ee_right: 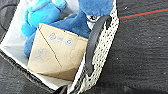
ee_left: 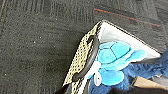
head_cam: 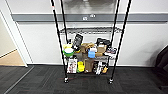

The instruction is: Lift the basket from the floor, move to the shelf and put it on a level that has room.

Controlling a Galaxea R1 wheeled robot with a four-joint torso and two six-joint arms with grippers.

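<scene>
The basket has beige woven sides, a white lining and dark loop handles. It holds a blue turtle plush, another blue plush and a brown cardboard box. My left gripper sits at one handle end, with dark fingers on either side of the woven wall. At the other end of the basket my right gripper grips the same way. The shelf, a tall black wire rack, stands straight ahead on the dark carpet floor. Its upper grey wire level looks bare.
The two lower tiers are crowded with boxes, bottles and a green bowl. A red line crosses the carpet at the rack's feet. A doorway with tan wooden flooring opens at left. A dark object stands at right.
</scene>
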